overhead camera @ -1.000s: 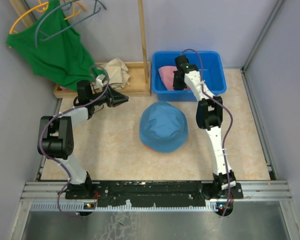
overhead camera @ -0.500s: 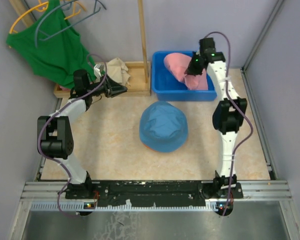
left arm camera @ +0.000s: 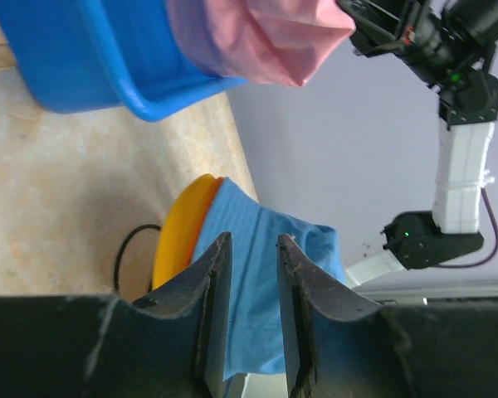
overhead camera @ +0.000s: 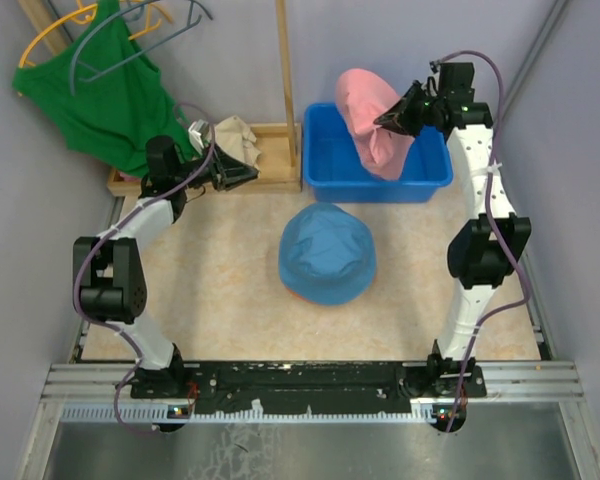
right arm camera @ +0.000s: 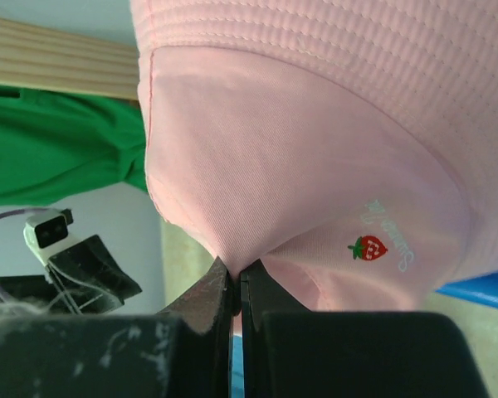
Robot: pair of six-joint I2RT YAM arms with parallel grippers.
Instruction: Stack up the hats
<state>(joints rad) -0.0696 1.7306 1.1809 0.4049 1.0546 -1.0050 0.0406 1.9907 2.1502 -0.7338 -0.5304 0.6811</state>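
My right pincer (overhead camera: 390, 119) pinches the pink hat (overhead camera: 365, 110) above the blue bin (overhead camera: 330, 186), at the desk's far right corner. My left pincer (left arm camera: 254, 242): narrowly parted, empty.

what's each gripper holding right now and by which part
Right gripper pinches the pink hat by its smooth crown fabric, not the stitched brim. Left gripper holds nothing.

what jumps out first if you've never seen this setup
The pink hat grabs the eye first, hanging above the blue bin at the back right, pinched in the right arm's shut jaws. Next is the light blue hat lying mid-table atop a yellow-orange hat, then the green tank top hung back left.
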